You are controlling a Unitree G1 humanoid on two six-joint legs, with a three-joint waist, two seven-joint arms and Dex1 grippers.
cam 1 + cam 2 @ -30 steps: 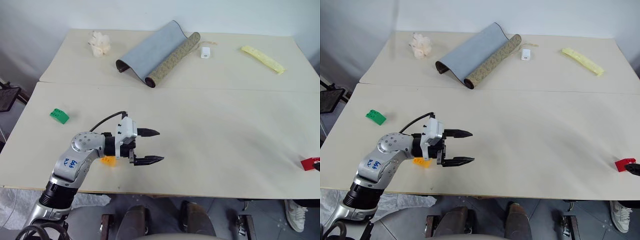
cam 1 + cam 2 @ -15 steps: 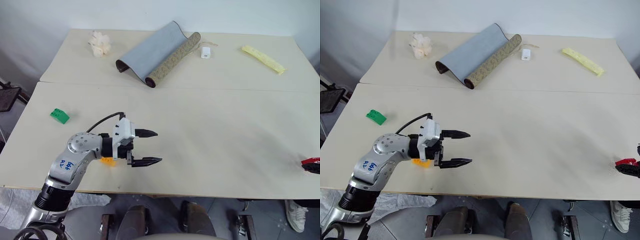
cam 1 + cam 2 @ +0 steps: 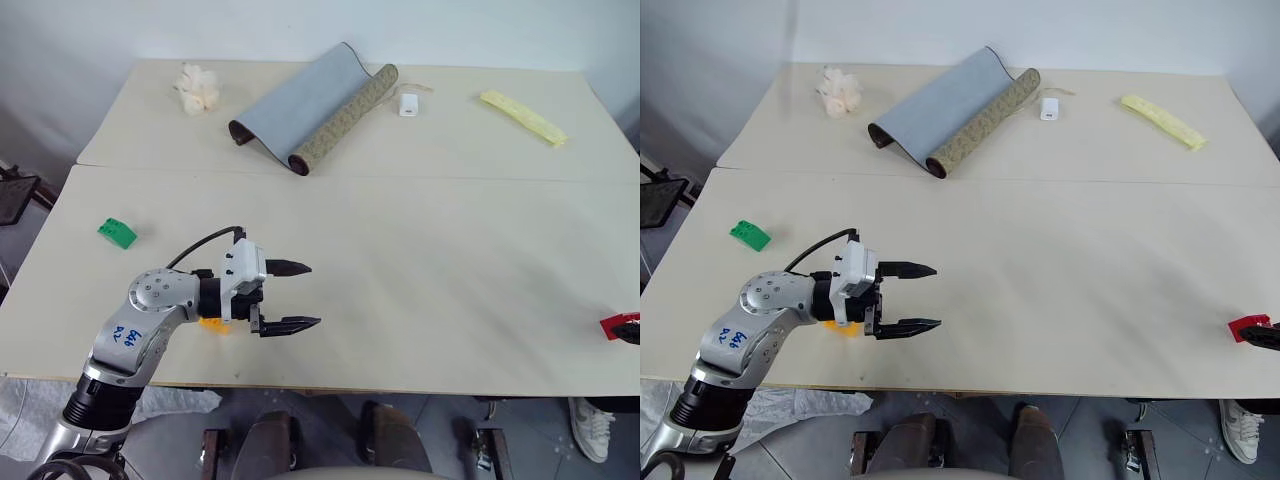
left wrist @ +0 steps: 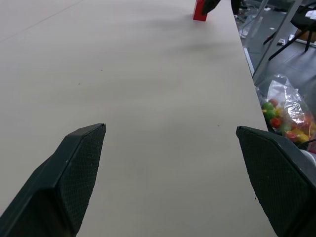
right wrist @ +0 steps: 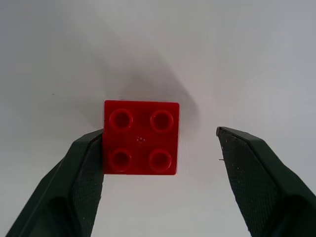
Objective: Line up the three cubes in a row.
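Red cube (image 5: 141, 137) sits at the table's (image 3: 430, 260) right edge between my right gripper's (image 5: 160, 148) part-open fingers, one pad touching, the other clear, so nothing is gripped yet, I think. Next I must close squarely, then carry it towards the orange-yellow cube (image 3: 213, 322) beside my wide-open, empty left gripper (image 3: 295, 296); the green cube (image 3: 117, 232) lies beyond.

Left claw (image 3: 923, 298) gapes wide near table's (image 3: 1090, 270) front edge, fingers level.

table (image 3: 450, 260): two beige tops, butted
red cube (image 5: 140, 137): between right gripper's (image 5: 160, 148) fingers
green cube (image 3: 117, 232): beyond left gripper (image 3: 297, 295)
orange-yellow cube (image 3: 213, 322): beneath left gripper's wrist
rolled mat (image 3: 310, 105): far side
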